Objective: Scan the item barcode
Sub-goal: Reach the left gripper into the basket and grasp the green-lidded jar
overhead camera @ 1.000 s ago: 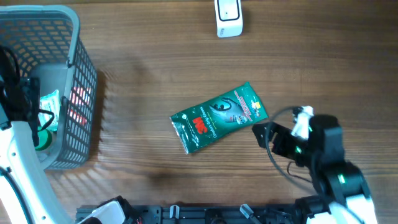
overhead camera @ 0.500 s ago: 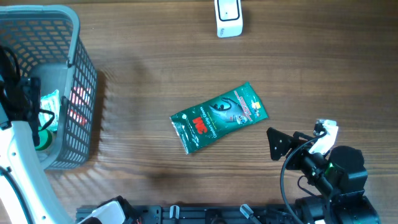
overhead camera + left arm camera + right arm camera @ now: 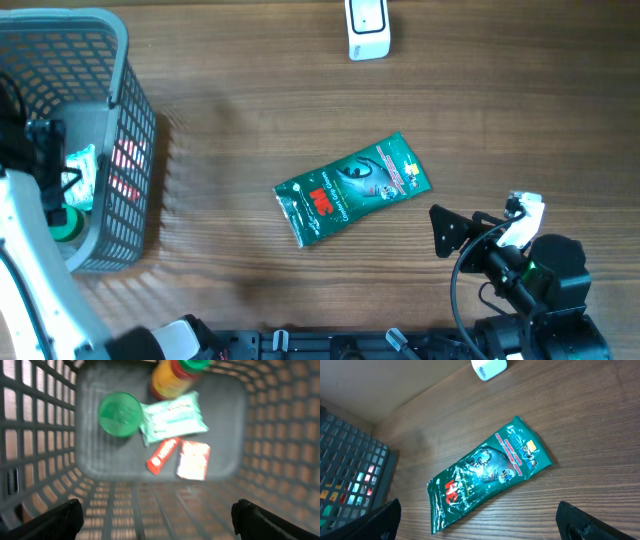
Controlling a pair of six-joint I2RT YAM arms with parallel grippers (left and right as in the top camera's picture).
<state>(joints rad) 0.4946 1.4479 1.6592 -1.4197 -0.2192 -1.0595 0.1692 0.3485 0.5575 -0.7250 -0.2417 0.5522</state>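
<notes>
Green glove packet (image 3: pixel 352 188) is lying flat around the middle of the worktop (image 3: pixel 520 110), printed side up and turned at a diagonal. One short end points toward the far-right corner, the other toward the near-left. There's red lettering near the lower end and a small yellow/white label patch near the upper end. Can't make out a barcode at this res, tbh.

White scanner (image 3: pixel 367 28) sits at the far edge, roughly centre, well apart from the packet w/ bare wood between them.

Right gripper (image 3: pixel 480 522) is down by the near edge, on the right side, just beside the packet's upper end but not touching it. Jaws are spread wide w/ nothing between them. The wrist cam looks across the wood at the whole packet, and the scanner peeks in at the top of that view.

Grey mesh basket (image 3: pixel 130 130) fills the far-left corner. Left gripper (image 3: pixel 160 520) hangs over its opening, jaws wide apart too and holding nothing, w/ the fingertips just showing in the bottom corners of the wrist view.

Stuff on the basket floor:
- round green lid (image 3: pixel 119 414)
- pale green packet (image 3: pixel 172 417), touching the lid
- red bar (image 3: pixel 163 455)
- small red & white box (image 3: pixel 193 460) right next to the bar
- orange bottle (image 3: pixel 170 377) at the top, cap end partly cut off by the frame

The left view is a bit blurry, so labels aren't readable.
</notes>
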